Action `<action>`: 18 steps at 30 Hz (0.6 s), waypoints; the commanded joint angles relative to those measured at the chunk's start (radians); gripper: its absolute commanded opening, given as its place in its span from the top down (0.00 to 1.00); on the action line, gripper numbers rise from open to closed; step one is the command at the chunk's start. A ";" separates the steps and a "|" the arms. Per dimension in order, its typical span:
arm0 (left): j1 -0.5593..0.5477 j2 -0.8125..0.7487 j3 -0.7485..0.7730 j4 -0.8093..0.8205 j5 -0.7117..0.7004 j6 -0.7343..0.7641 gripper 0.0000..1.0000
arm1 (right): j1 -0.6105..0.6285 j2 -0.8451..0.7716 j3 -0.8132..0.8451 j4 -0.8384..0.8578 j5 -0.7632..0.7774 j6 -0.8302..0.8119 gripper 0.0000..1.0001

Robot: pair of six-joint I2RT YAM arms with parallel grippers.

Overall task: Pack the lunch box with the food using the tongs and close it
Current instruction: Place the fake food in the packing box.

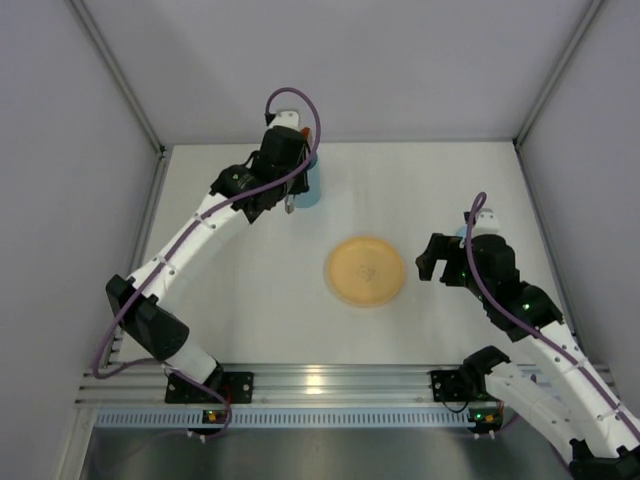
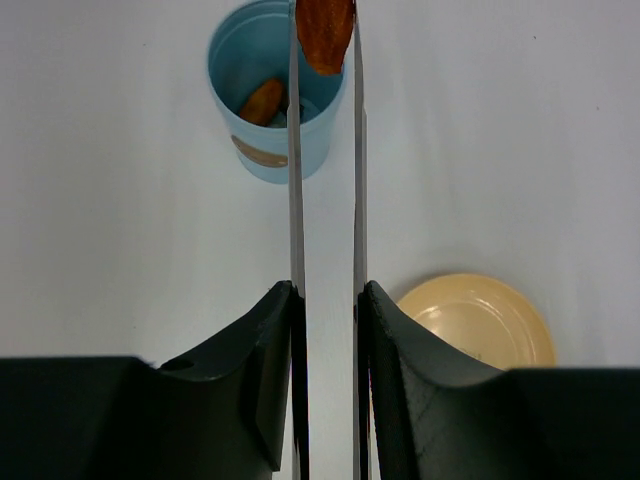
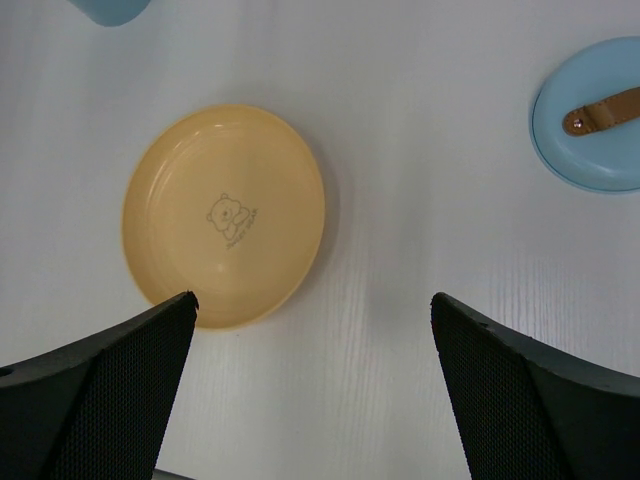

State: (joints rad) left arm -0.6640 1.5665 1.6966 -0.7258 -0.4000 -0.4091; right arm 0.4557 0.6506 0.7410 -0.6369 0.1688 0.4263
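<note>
Just beyond left claw [image 2: 325, 300], tongs [image 2: 296, 200] pinch food [image 2: 324, 35] above lunch box [image 2: 270, 160].

White table [image 1: 450, 180] carrying three things, all sitting directly on its surface.
- Light blue lunch box [image 2: 300, 150] standing upright at 11 o'clock from table centre, open mouth facing up, brown mark showing on its side.
- Yellow-orange plate [image 1: 365, 270] lying flat about table centre, small bear print showing in its middle.
- Light blue round lid [image 3: 580, 150] lying flat at 3 o'clock, brown strap showing on top, resting well apart from plate.
</note>
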 commanded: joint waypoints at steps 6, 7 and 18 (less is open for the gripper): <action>0.112 0.109 0.109 0.031 0.043 0.013 0.67 | 0.017 0.003 0.060 -0.020 0.015 -0.020 0.01; 0.116 0.119 0.104 0.034 0.043 0.012 0.67 | 0.017 0.003 0.060 -0.023 0.018 -0.020 0.01; 0.133 0.130 0.066 0.052 0.063 0.006 0.66 | 0.017 -0.005 0.054 -0.027 0.020 -0.020 0.01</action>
State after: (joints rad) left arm -0.5362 1.7172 1.7615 -0.7261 -0.3435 -0.4088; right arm 0.4557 0.6563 0.7418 -0.6380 0.1696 0.4191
